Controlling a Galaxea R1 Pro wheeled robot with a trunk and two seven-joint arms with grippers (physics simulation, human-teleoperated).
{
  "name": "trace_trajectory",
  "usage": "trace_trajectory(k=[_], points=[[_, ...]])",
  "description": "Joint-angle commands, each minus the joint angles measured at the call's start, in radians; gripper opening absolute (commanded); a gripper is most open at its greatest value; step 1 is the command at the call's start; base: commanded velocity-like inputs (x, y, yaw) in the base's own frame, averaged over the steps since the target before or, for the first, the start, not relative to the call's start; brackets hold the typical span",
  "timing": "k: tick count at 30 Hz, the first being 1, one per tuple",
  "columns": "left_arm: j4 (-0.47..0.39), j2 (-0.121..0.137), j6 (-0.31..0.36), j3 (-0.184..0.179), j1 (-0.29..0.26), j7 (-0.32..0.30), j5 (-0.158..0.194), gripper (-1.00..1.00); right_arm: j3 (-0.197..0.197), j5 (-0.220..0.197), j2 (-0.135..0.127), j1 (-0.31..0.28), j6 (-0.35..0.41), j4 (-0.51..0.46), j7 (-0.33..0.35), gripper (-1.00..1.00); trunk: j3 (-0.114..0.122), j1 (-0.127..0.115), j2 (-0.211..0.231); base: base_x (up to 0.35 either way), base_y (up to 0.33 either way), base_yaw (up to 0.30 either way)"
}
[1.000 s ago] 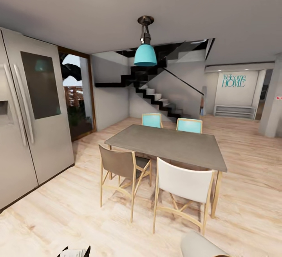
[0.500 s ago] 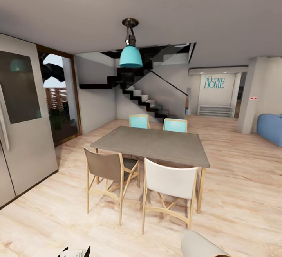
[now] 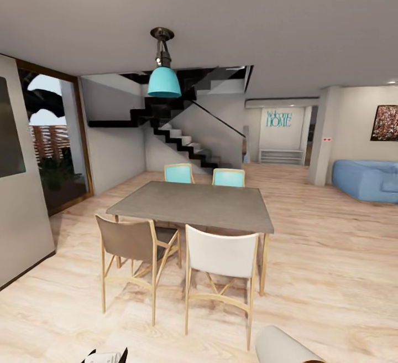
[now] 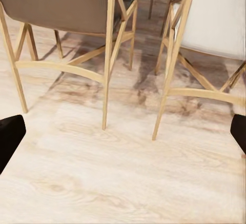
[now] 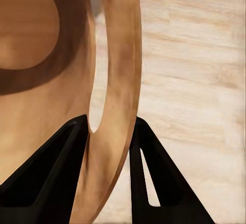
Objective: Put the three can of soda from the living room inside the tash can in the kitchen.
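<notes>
Right gripper (image 5: 110,147) pinches the trash can (image 5: 120,55) rim between its fingers. Left gripper (image 4: 123,131) hangs wide open over wooden floor (image 4: 123,183) near two chairs (image 4: 77,8).

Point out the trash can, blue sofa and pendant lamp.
trash can (image 5: 119,70), right wrist view: coppery rim pinched between the right gripper's fingers.
blue sofa (image 3: 366,179), head view: middle of its front.
pendant lamp (image 3: 164,82), head view: teal shade.
</notes>
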Motion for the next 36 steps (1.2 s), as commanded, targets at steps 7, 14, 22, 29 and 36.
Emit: trace_trajectory(k=[7, 14, 22, 29, 36], points=[[0.0, 0.0, 0.0, 0.0, 0.0, 0.0, 0.0, 1.0, -0.011, -0.004, 0.0, 0.0, 0.0, -0.002, 0.003, -1.0, 0.006, 0.0, 0.0, 0.0, 0.0, -0.233], [0.001, 0.0, 0.0, -0.003, 0.0, 0.0, -0.001, 1.0, -0.011, -0.004, 0.0, 0.0, 0.0, -0.002, 0.003, -1.0, 0.011, 0.0, 0.0, 0.0, -0.049, -0.232], [0.003, 0.0, 0.0, -0.004, 0.0, 0.001, -0.001, 1.0, -0.011, -0.004, 0.0, 0.0, 0.0, -0.002, 0.003, -1.0, 0.017, 0.0, 0.0, 0.0, -0.237, -0.23], [0.003, 0.0, 0.0, -0.005, 0.0, 0.001, -0.001, 1.0, -0.011, -0.004, 0.0, -0.001, 0.0, -0.002, 0.003, -1.0, 0.023, 0.0, 0.0, 0.0, -0.278, -0.229], [0.006, 0.001, 0.0, -0.006, 0.0, 0.002, -0.001, 1.0, -0.011, -0.004, 0.0, -0.001, 0.0, -0.002, 0.003, -1.0, 0.029, 0.0, 0.0, 0.0, -0.282, -0.229]])
